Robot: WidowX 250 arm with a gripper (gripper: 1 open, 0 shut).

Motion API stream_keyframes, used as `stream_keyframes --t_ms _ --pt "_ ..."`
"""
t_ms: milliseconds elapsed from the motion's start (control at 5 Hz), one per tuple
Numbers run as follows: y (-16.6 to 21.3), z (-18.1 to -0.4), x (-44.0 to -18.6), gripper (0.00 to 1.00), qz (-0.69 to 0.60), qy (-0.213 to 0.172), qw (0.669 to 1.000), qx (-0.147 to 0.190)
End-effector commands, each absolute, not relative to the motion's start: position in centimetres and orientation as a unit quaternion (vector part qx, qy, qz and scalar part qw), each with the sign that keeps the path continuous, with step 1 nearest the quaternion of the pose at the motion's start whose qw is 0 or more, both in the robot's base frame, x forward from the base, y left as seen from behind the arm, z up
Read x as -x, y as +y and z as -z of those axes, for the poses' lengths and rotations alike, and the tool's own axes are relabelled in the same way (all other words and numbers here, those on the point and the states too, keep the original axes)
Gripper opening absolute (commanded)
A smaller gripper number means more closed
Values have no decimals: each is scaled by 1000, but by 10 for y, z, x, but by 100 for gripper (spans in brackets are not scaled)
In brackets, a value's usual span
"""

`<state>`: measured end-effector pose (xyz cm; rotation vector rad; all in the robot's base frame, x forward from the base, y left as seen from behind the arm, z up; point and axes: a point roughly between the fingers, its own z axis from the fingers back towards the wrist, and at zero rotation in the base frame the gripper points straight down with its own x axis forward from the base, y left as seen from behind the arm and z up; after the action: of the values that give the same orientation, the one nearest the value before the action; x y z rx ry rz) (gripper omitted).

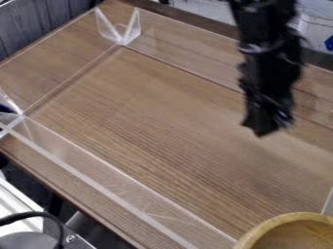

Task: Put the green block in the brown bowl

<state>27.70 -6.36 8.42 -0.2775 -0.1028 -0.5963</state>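
Wooden tabletop with clear low walls; arm reaches steeply down at right, gripper fingers closed, contents unclear. Brown bowl at lower right; left side open

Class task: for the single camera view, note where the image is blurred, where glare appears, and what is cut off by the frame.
Camera view: the gripper and arm look soft and smeared; glare streaks the clear wall around the wooden table; the brown bowl is cropped at the bottom edge.
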Motion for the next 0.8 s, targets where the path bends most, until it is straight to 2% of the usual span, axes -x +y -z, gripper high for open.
stream_keyframes --t_ms 0,200,600 --pt "-85 -84 -295 0 295 -59 943 141" --pt "-98 -65 -305 0 289 -33 944 153" --pt "-97 -62 -318 0 278 -28 944 173"
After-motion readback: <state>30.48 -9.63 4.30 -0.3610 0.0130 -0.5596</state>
